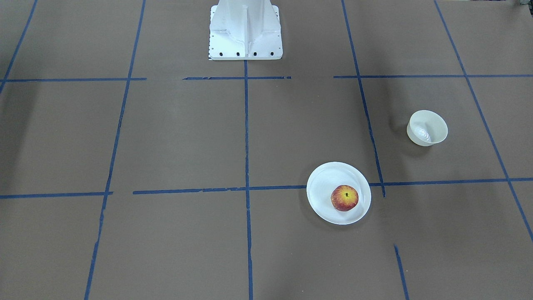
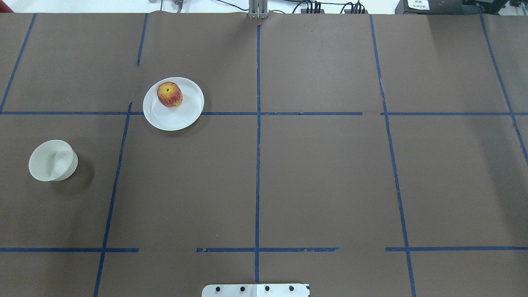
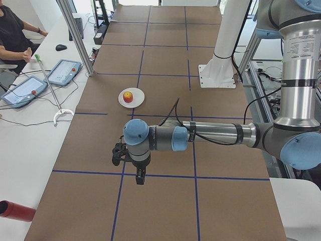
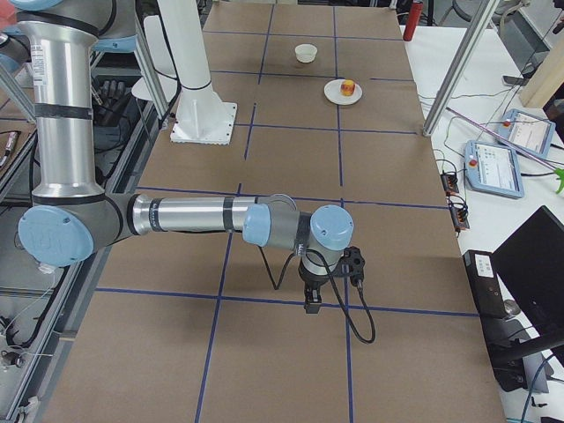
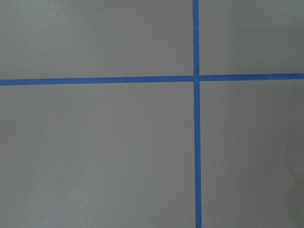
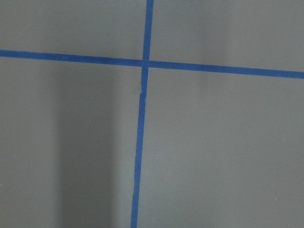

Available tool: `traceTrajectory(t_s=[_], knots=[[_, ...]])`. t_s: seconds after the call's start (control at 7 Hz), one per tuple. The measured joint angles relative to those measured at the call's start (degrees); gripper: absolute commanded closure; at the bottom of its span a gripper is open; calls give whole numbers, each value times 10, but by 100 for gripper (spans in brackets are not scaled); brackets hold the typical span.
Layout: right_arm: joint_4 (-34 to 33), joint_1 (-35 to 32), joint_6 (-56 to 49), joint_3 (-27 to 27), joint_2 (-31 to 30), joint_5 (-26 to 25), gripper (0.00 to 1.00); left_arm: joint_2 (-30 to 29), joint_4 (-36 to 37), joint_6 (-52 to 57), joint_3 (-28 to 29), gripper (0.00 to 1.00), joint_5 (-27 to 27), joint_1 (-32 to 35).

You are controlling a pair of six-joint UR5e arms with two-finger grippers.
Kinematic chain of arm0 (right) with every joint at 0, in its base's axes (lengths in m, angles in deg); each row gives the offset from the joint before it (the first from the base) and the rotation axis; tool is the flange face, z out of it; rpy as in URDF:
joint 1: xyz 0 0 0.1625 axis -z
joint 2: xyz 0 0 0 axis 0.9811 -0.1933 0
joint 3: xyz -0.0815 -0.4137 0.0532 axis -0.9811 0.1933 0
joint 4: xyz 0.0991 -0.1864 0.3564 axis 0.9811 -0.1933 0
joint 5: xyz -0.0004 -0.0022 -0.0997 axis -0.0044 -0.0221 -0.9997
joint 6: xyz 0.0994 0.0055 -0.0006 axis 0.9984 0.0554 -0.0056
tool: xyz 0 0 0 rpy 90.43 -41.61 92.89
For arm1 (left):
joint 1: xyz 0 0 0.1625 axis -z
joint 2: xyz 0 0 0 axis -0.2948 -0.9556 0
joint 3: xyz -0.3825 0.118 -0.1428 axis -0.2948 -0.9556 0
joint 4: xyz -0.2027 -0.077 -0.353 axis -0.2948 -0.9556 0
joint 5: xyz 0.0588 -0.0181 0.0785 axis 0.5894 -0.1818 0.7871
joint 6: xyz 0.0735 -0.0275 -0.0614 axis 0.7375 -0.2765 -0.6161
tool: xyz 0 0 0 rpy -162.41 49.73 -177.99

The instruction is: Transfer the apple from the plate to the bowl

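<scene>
The red apple (image 2: 169, 94) with a yellow patch sits on the flat white plate (image 2: 181, 117), left of the table's middle. It also shows in the front view (image 1: 344, 198) on the plate (image 1: 325, 183). The small deep white bowl (image 2: 53, 160) stands empty, apart from the plate, nearer the robot's left table end; it also shows in the front view (image 1: 427, 128). My left gripper (image 3: 140, 178) shows only in the left side view, far from the plate (image 3: 135, 103); I cannot tell its state. My right gripper (image 4: 312, 302) shows only in the right side view; I cannot tell its state.
Brown table paper carries a grid of blue tape lines (image 2: 258, 123). The robot's white base (image 1: 245, 37) stands at the table's robot side. Both wrist views show only paper and crossed tape. Operator tablets (image 3: 65, 72) and a seated person lie beyond the far edge.
</scene>
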Motion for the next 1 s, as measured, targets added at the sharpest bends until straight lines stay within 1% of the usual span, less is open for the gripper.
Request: traceTrajectory(t_s=[0.43, 0.57, 0.86, 1.0], knots=[[0, 0, 0, 0, 0, 0, 0, -3, -2, -3, 0, 0, -1, 0], [0, 0, 0, 0, 0, 0, 0, -14, -2, -6, -6, 0, -1, -3], [0, 0, 0, 0, 0, 0, 0, -71, -3, -29, -10, 0, -1, -34], [0, 0, 0, 0, 0, 0, 0, -101, -3, -71, -19, 0, 1, -67]])
